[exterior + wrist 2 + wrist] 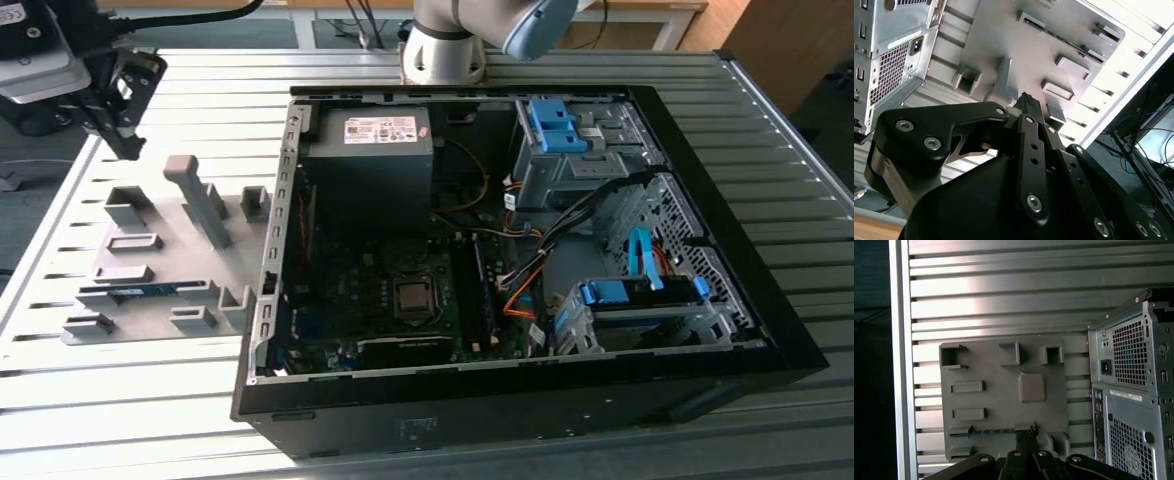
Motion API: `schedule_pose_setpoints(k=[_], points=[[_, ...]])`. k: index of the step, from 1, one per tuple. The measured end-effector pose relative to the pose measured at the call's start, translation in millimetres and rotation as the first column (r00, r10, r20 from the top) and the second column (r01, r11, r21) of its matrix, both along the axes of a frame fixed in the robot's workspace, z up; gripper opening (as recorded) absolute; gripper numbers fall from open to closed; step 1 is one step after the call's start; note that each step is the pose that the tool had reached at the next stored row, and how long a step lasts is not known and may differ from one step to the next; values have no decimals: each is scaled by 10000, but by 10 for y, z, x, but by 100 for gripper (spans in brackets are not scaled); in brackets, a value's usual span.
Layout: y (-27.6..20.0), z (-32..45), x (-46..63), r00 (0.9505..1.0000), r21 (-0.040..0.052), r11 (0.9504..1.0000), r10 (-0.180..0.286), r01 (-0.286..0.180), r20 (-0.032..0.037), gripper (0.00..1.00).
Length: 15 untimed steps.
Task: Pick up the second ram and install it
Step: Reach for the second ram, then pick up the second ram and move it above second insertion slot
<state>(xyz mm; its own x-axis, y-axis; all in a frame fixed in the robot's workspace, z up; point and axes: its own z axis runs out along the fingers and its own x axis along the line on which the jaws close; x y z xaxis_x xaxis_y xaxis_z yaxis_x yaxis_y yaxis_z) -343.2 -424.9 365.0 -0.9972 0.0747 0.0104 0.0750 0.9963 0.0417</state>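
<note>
The second ram [140,291] is a slim dark blue-green stick lying in a slot of the grey fixture plate [154,255], on the exterior view's left beside the open computer case [534,250]. The first wrist view shows the ram [991,430] as a long dark strip across the plate [1004,405]. My gripper [130,150] hangs well above the table over the plate, apart from the ram. Its fingers look shut with nothing between them; its tip [1026,434] is well away from the stick. In the second wrist view my gripper [1026,101] points at the plate [1004,45].
A tall grey post [200,200] and several low blocks rise from the plate. Inside the case, black slot rails [475,290] run beside the processor socket [414,297], with cables [534,280] and blue drive brackets [641,292] to the right. The slatted metal table [134,400] ends to the left of the gripper.
</note>
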Motion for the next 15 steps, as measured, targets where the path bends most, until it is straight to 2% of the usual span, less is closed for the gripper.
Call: schedule_pose_setpoints(k=[5,7,15], points=[[-106,-4,-105,10000,-1,10000,1,-1,-1,11],[-130,-7,-150,10000,-1,10000,0,0,-1,11],[-135,-8,-177,10000,0,10000,4,-4,0,11]])
